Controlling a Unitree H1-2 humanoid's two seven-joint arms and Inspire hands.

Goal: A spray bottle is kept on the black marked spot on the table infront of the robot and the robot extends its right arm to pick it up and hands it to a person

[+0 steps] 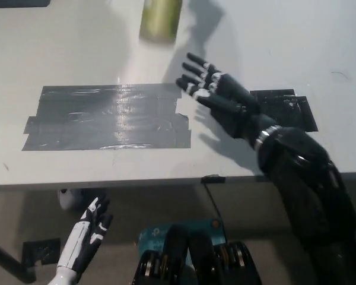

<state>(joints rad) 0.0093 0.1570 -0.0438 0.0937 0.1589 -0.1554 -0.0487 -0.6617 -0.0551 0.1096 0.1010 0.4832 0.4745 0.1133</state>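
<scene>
Both hands empty — right hand [221, 98] splayed over table [59, 47], spray bottle [160, 21] beyond, left hand [86, 231] low.

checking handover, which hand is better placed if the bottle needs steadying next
Right, probably. The black right hand is open above the table, nearest the spray bottle at the top edge. The white left hand hangs below the table's edge, far off.

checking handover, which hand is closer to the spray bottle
Right. The black right hand is open above the table just below-right of the spray bottle; the white left hand hangs below the table edge.
</scene>
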